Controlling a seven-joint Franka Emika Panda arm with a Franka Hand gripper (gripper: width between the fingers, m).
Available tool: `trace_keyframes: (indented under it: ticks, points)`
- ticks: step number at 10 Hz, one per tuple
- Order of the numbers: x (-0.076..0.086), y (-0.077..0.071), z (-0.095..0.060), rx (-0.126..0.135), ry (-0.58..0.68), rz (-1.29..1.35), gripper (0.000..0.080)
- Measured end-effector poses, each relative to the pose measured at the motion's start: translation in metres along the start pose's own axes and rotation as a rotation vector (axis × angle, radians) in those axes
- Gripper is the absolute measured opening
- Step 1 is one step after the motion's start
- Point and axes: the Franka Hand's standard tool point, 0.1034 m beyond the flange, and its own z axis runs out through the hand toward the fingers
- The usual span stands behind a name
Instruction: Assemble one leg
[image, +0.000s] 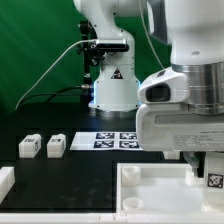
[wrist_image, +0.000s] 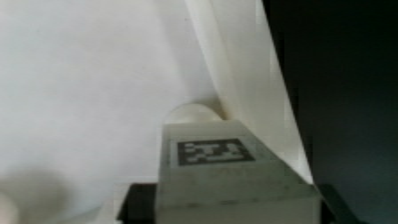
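From the exterior view we see two other legs (image: 29, 146) (image: 55, 146) on the table (image: 40, 172), near the marker board (image: 115, 140). The wrist view misses these. It shows the leg (wrist_image: 217, 160) (image: 213, 181) close up, over the panel (wrist_image: 89, 100) (image: 150, 185). The gripper (wrist_image: 222, 208) (image: 208, 172) has its jaws pinching that leg.
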Motion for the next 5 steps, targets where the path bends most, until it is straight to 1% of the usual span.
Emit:
trace_keyframes:
  ticks: [2,3,5]
  points:
    - [0.0,-0.0001,0.0001,0.002,-0.001,0.145,0.0298]
    - [0.0013,0.0006,0.0012,0.028,-0.019,0.361,0.0298]
    - [0.0033,0.0007,0.0016,0.071,-0.044,0.649,0.0298]
